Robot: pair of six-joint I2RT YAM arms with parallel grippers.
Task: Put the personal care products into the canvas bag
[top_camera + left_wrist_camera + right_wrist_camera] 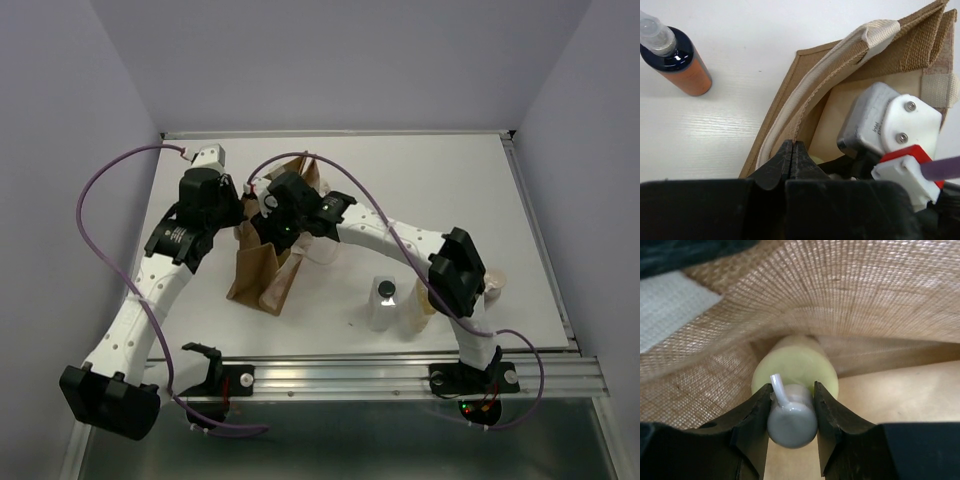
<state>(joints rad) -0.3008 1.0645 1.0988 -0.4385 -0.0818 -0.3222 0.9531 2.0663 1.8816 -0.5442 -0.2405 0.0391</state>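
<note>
Yellow-green bottle (795, 365) within right end effector (792, 390), inside canvas bag (850, 300).

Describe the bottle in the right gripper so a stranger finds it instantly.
Find the brown canvas bag left of centre. Inside it, the right gripper pinches a pale yellow-green bottle by its white top. The clear black-capped bottle stands outside.

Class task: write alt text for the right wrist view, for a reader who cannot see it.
The right gripper holds a pale yellow-green bottle by its white top, one black finger on each side. The woven brown canvas bag closely surrounds the bottle.
</note>
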